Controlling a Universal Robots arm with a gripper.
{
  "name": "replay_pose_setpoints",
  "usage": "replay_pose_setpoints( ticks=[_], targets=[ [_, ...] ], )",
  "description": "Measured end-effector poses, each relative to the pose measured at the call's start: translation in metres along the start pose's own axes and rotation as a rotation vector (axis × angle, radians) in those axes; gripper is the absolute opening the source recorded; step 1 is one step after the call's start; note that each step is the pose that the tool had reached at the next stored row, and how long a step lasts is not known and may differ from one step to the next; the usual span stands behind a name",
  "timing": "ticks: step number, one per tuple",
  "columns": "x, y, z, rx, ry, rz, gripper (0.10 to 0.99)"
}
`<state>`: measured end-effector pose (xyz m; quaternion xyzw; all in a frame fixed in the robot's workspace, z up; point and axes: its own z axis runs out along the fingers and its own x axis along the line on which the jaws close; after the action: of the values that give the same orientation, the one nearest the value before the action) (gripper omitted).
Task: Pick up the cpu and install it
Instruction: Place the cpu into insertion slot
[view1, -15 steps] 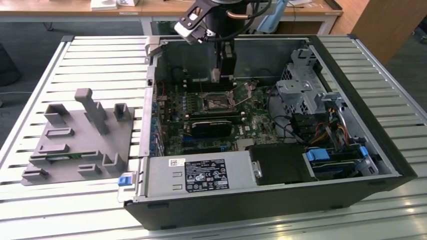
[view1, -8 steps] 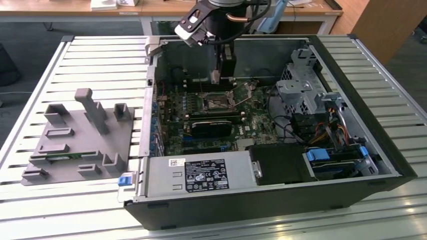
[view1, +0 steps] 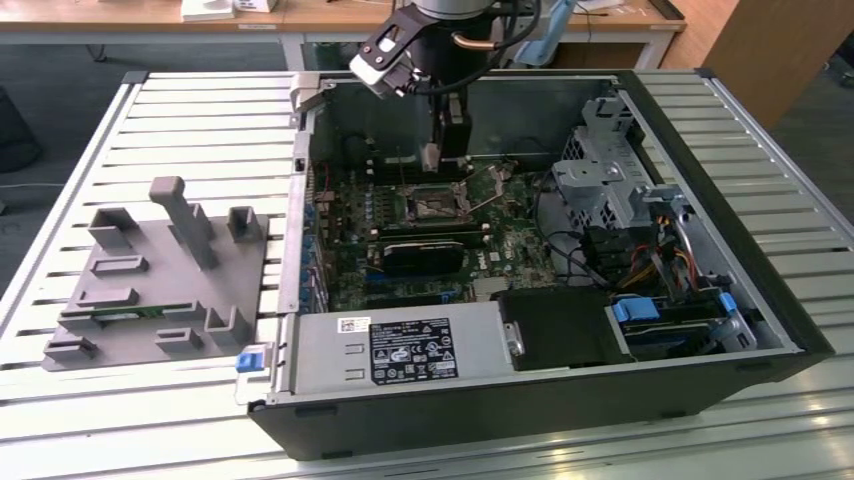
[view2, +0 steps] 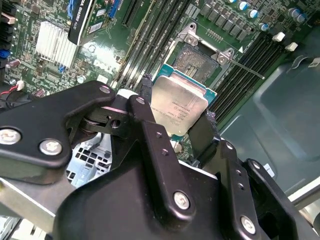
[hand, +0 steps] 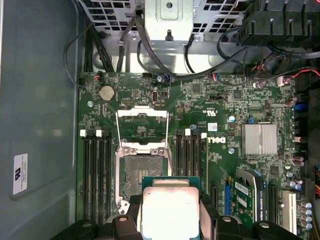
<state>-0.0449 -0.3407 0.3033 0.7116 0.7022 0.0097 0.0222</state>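
Now your black gripper (view2: 178, 100) clamps the square silver-topped cpu (view2: 176, 112) — the open metal-framed socket (view2: 201, 58) lies just beyond it, lower down.

The open socket (hand: 140, 171) lay bare beneath the tool (hand: 170, 202) and its clamped cpu (hand: 169, 217), its load plate (hand: 141, 125) folded clear. In the exterior view, the drive cage (view1: 603, 180) and loose cables (view1: 587, 255) crowded the socket's 3 o'clock, an expansion card (view1: 427, 252) its 6 o'clock and the case wall (view1: 534, 105) its 12 o'clock.
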Motion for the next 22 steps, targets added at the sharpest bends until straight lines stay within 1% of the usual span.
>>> replay_pose_setpoints(
  ticks=[22],
  targets=[
    [0.0003,-0.0007,0.0160,0.000,0.0000,0.000,0.541]
  ],
)
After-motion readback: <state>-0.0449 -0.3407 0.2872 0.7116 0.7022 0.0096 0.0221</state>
